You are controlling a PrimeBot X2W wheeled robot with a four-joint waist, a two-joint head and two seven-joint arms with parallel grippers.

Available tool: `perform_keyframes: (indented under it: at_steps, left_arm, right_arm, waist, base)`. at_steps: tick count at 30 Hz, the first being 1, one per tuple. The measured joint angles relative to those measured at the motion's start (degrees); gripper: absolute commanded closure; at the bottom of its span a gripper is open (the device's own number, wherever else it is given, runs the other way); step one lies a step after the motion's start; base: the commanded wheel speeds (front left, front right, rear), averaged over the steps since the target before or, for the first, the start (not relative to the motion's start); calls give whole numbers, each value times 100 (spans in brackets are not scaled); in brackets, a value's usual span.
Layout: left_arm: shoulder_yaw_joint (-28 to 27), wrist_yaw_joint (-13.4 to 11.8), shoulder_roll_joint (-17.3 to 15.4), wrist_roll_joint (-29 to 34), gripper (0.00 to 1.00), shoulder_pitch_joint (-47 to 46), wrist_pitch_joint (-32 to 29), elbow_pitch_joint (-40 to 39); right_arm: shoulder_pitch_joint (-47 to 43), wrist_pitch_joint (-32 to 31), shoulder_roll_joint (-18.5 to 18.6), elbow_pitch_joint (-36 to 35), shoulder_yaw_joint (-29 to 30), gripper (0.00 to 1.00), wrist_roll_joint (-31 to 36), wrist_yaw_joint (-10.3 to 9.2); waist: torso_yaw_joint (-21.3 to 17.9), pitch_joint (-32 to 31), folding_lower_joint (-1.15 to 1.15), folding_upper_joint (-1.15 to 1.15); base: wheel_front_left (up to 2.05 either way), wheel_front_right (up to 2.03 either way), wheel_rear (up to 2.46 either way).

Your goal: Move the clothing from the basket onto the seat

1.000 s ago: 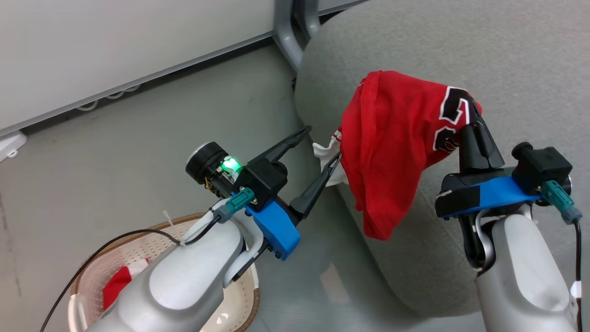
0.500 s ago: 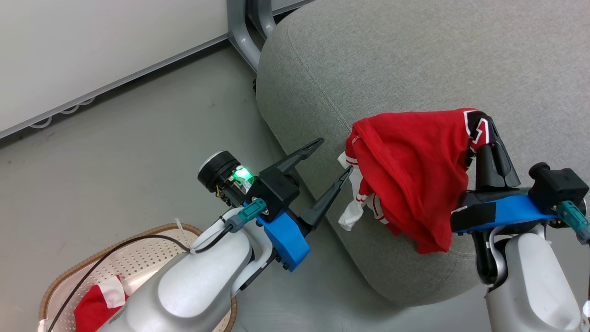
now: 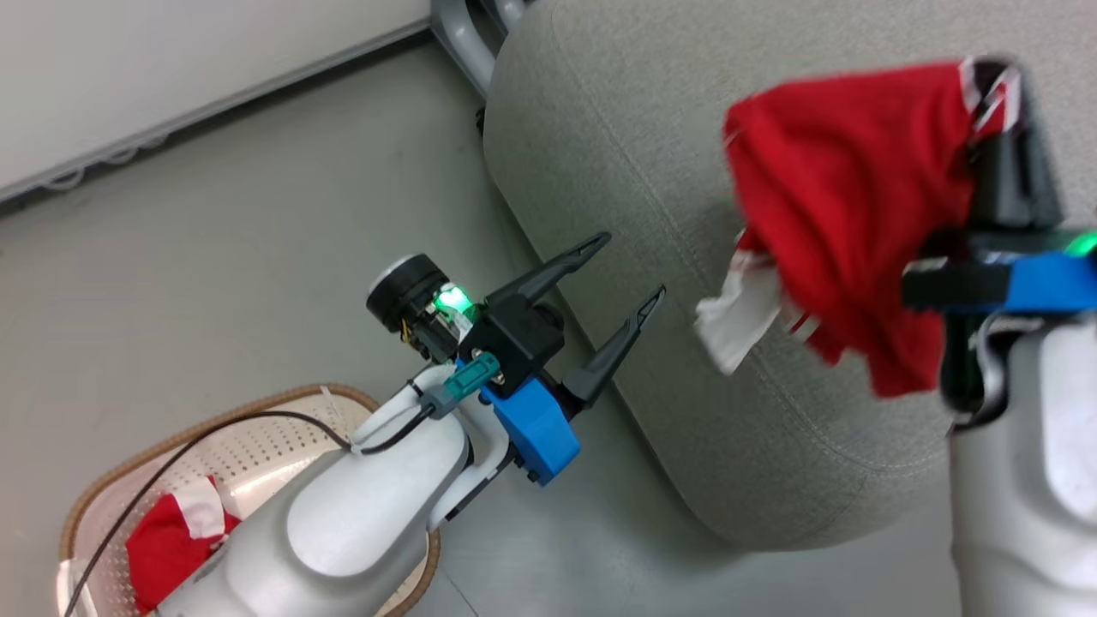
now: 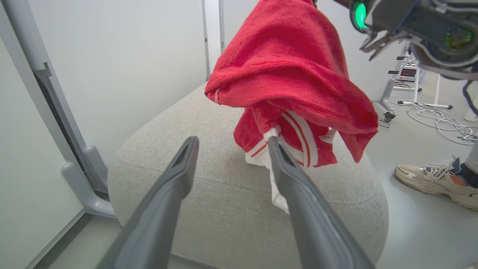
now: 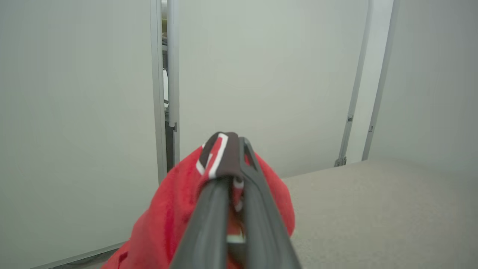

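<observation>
Cloth is on the move: the jersey [image 3: 848, 197], which half a second ago hung at the middle right of the head view against the rounded front of the seat [image 3: 617, 128], now sits in the upper right, smeared with motion. The right arm has swung it up. I take that as the carry over the cushion, with the laying down not yet done.

The right fingers [image 3: 1011, 171] are pressed together on a fold at the black-and-white lettering, and the rest of the jersey dangles below them over the seat. Whether its hem brushes the fabric I cannot tell.

The left fingers [image 3: 557, 270] are spread wide and hold nothing. They have kept their place at mid-frame, just off the seat's front edge. The white-trimmed tail that was nearly at the lower fingertip now hangs clear, up and to the right of it. In the left wrist view it overlaps that finger only by line of sight.

A second garment [image 3: 163, 540] lies in the basket [image 3: 266, 454] at the lower left, so I judge half the job remains.
</observation>
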State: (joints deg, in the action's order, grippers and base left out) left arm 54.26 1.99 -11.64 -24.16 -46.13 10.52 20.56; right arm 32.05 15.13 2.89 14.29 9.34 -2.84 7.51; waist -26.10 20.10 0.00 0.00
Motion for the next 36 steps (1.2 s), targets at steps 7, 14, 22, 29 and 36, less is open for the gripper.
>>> perform_keyframes:
  at_steps: [7, 14, 22, 29, 36]
  left_arm:
    - [38, 19, -178, 181, 0, -430, -281, -300]
    - [14, 43, -428, 369, 0, -918, -586, -698]
    - [2, 67, -616, 566, 0, -1383, -870, -1111]
    - [-9, 16, -776, 602, 0, -1446, -916, -1260]
    - [-1, -26, -871, 566, 0, -1387, -917, -1312]
  right_arm:
    - [1352, 1, 446, -305, 653, 100, 81, 0]
    - [2603, 2, 1402, -81, 1474, 100, -210, 1]
    - [3019, 1, 2092, 694, 2164, 100, -240, 1]
    - [2759, 1, 1834, 1440, 2431, 100, 29, 1]
    - [2353, 2, 1261, 1952, 2570, 100, 248, 1]
  waist:
    - [94, 673, 1, 0]
    - [215, 1543, 1, 0]
    - [356, 2522, 1, 0]
    - [539, 3002, 2, 0]
    - [585, 2989, 1, 0]
  base:
    - [0, 0, 0]
    - [0, 0, 0]
    - [0, 0, 0]
    - [0, 0, 0]
    - [0, 0, 0]
